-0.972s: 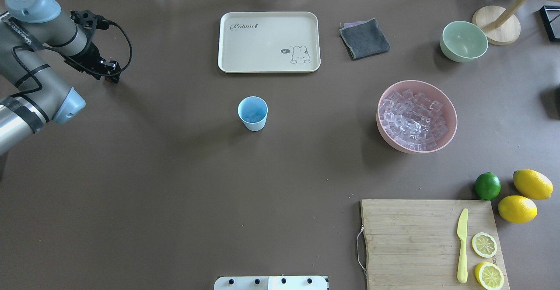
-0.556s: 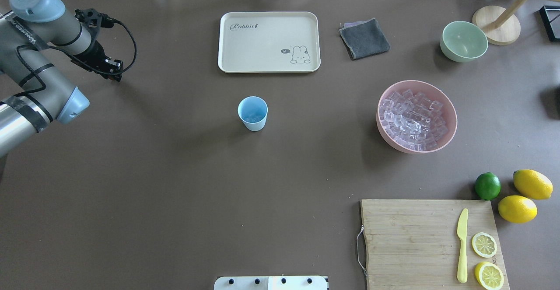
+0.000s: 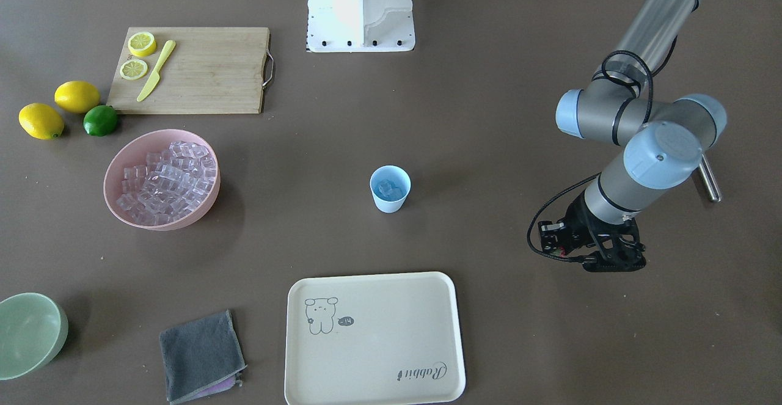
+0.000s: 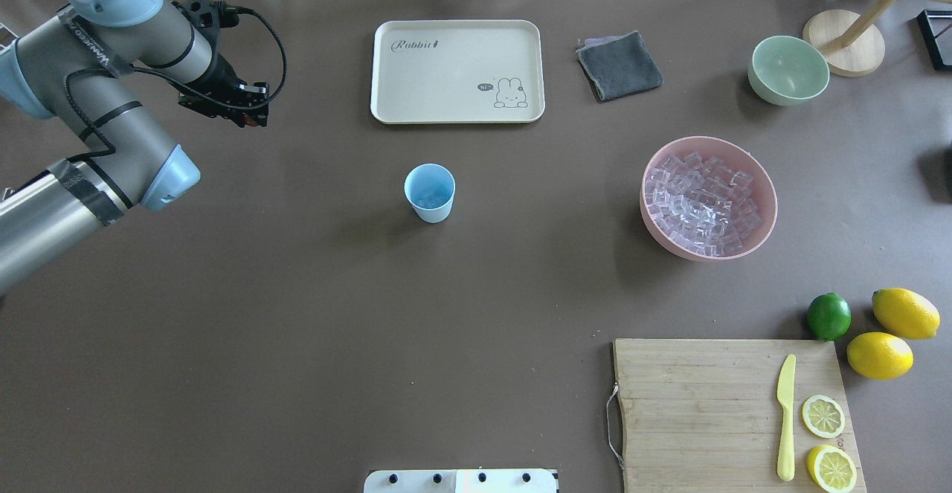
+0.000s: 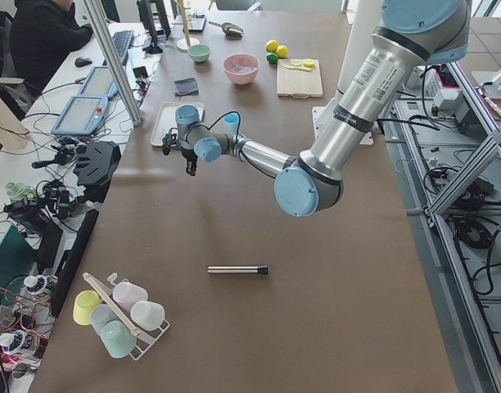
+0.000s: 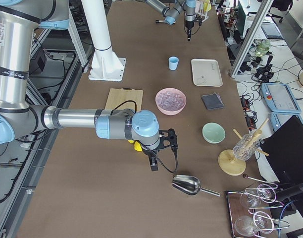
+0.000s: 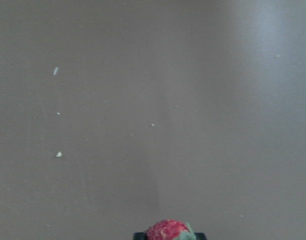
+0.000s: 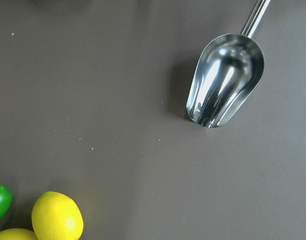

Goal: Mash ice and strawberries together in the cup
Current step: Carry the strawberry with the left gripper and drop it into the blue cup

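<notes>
Left gripper pinching strawberry | right gripper state unclear | cup holds ice

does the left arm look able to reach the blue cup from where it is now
Probably yes. Only bare table lies between the left hand, which holds the strawberry, and the cup; the tray sits off to one side.

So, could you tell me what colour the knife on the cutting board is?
The knife is pale yellow; the overhead view shows it best.
</notes>
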`<state>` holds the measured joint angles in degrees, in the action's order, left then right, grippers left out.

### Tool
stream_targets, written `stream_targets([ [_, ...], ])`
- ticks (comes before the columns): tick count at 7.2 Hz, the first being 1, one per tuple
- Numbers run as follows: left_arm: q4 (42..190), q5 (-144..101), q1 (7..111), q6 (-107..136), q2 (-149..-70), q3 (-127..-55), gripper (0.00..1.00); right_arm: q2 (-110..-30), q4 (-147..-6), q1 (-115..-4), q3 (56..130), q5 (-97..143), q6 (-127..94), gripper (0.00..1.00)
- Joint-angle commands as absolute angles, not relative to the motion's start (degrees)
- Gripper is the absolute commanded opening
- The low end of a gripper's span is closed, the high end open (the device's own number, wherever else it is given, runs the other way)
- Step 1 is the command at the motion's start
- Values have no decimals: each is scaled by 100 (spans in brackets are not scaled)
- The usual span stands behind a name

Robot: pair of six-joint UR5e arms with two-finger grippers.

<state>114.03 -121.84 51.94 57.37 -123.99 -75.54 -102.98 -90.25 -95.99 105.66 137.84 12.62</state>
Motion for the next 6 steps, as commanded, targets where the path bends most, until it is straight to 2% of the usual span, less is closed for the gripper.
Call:
stream_targets([
  [1,11103,-11736,4600,7151,-13014,-7786,23,-10222,-9044,-9598,10547,13694,1039,100],
  [3,10540,-11655,4518,7627,-13332,-7971,23,-10055,-9044,-9554,10547,13589,-92,100],
  [6,10529,-11497,4264,8180,-13491,-8121,23,-10046,-9026,-9448,10582,13553,-220,100],
])
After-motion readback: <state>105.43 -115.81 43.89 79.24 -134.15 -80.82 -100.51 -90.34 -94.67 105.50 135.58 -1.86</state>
